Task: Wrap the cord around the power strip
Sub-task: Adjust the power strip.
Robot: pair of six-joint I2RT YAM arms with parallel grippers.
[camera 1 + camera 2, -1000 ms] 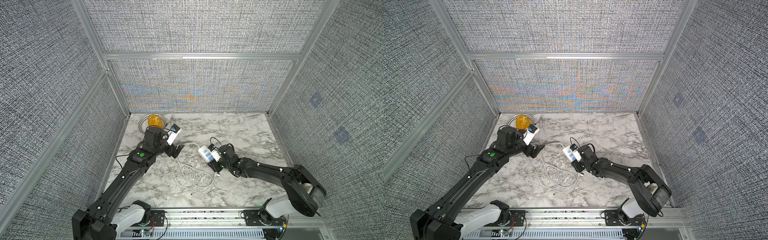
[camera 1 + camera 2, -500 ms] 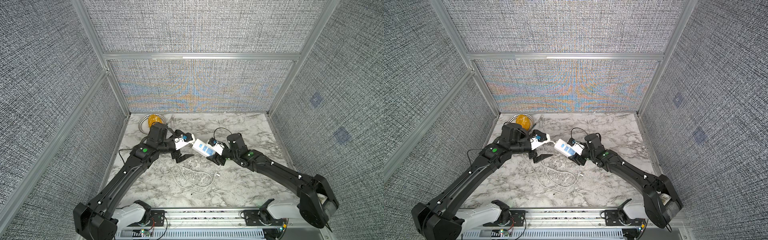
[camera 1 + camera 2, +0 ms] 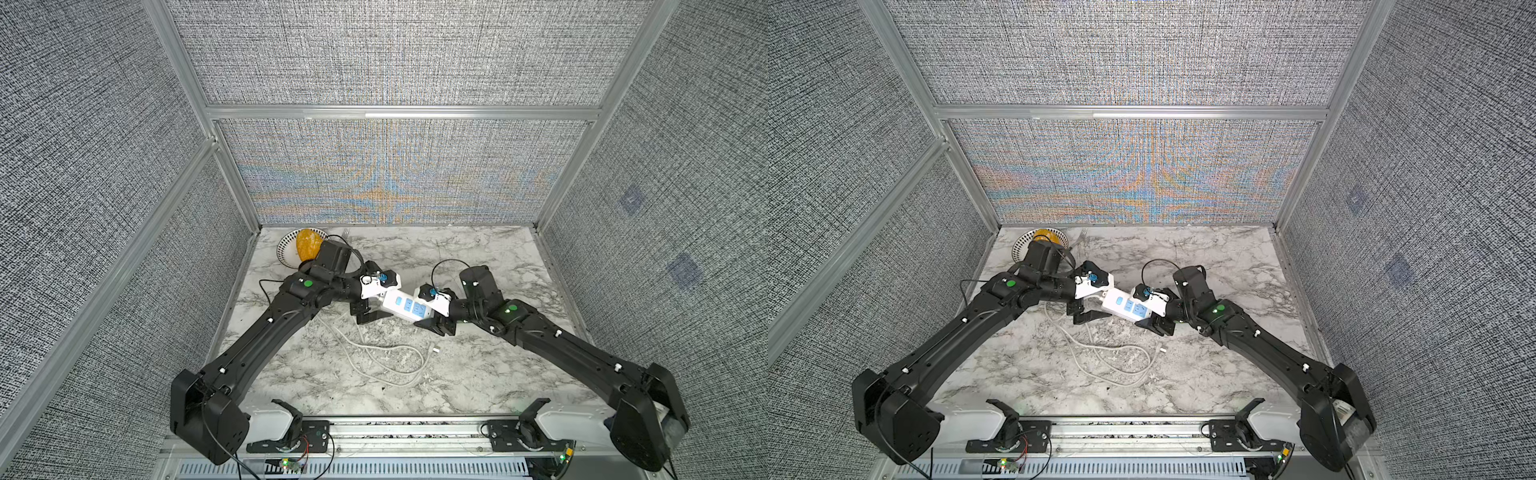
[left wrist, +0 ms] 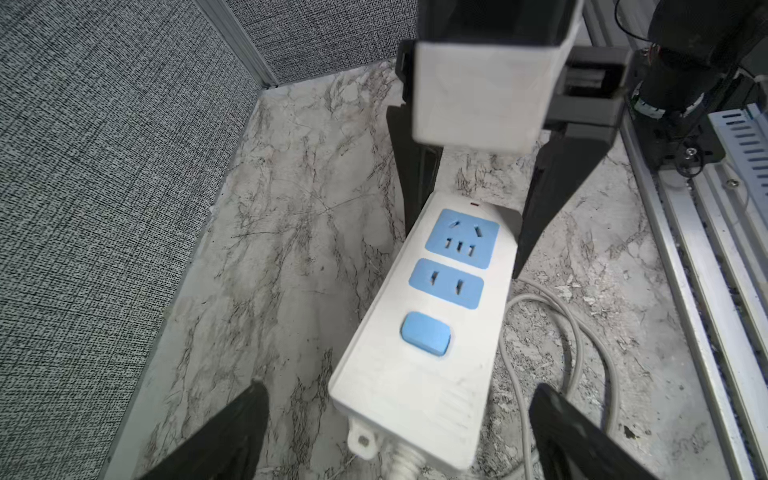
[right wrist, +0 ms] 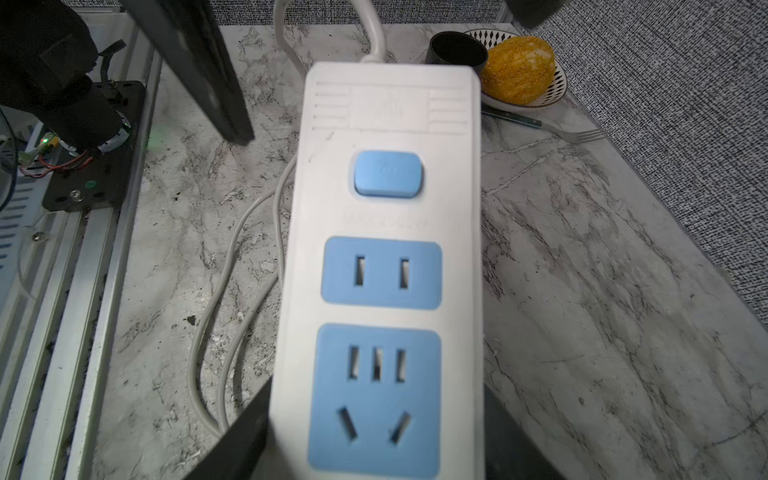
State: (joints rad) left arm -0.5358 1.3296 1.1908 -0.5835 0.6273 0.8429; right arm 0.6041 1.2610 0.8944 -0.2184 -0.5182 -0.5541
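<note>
Power strip (image 3: 405,306): one, white, with two blue socket panels and one blue button; near the table's middle, between both grippers.
Cord (image 5: 371,29): one, running from the strip's end into loose loops on the table.
Right gripper (image 5: 380,440): clamped on the strip's socket end.
Left gripper (image 4: 399,388): jaws wide, either side of the strip's cord end, not touching it.
Surface: one marble-patterned table (image 3: 478,374).
Room: grey woven wall panels (image 3: 395,62) in an aluminium frame.
Others: one dish (image 3: 286,253), one yellow lump (image 3: 307,245), one fork (image 5: 582,135).

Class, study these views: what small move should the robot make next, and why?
Probably close the left claw on the power strip. The right claw grips its socket end; the open left claw straddles its other end; the cord lies loose on the table.
</note>
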